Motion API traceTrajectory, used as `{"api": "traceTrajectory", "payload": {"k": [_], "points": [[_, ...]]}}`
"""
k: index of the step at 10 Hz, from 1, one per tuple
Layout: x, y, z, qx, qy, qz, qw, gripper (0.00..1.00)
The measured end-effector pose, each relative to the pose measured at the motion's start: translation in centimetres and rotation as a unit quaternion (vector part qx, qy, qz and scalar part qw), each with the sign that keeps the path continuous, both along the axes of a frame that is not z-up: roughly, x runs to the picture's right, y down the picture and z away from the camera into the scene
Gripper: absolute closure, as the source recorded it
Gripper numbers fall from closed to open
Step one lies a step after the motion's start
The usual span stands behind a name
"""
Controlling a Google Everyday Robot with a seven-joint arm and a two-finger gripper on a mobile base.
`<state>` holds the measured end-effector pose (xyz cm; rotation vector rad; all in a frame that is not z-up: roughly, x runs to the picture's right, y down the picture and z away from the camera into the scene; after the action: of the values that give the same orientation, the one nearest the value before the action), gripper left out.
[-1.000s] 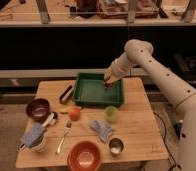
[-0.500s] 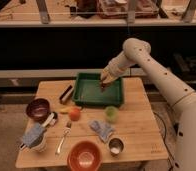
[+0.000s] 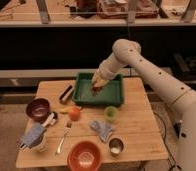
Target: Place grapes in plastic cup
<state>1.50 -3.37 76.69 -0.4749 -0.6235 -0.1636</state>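
Observation:
My gripper [image 3: 97, 84] hangs well above the middle of the green tray [image 3: 115, 99] at the back of the wooden table. A small dark reddish cluster, the grapes [image 3: 95, 91], hangs from the gripper tip, above the tray. The gripper holds them. The light green plastic cup [image 3: 111, 113] stands upright on the table just in front of the tray, to the right of and nearer than the gripper.
An orange fruit [image 3: 74, 114] lies left of the cup. A grey cloth [image 3: 102, 129], a small metal cup [image 3: 115, 146] and an orange bowl [image 3: 84, 156] sit near the front. A dark bowl [image 3: 38, 108], a white mug [image 3: 35, 140] and a fork [image 3: 64, 138] are at the left.
My gripper has moved left, from above the tray's right side to above its middle, with the grapes. Nothing else has moved.

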Motion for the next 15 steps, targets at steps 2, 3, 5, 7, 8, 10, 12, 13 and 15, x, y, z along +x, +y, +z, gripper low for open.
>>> {"api": "traceTrajectory", "payload": {"k": [2,3,5,7,8,10,12,13,15], "points": [[2.3,0.9,-0.6,-0.015,0.011,0.022,0.9996,1.0],[4.3,1.4,-1.0,-0.024,0.015,0.035,0.999,1.0],[8.5,2.7,-1.8,-0.047,0.022,0.054,0.9972,1.0],[12.3,5.3,-3.2,-0.082,0.028,0.065,0.9941,1.0],[13.0,5.9,-3.6,-0.091,0.019,0.058,0.994,1.0],[13.6,6.4,-4.2,-0.091,-0.018,0.029,0.9952,1.0],[13.6,6.5,-4.4,-0.091,-0.03,0.02,0.9952,1.0],[13.5,6.5,-4.4,-0.091,-0.03,0.019,0.9952,1.0],[13.6,6.6,-4.2,-0.095,-0.024,0.019,0.995,1.0]]}}
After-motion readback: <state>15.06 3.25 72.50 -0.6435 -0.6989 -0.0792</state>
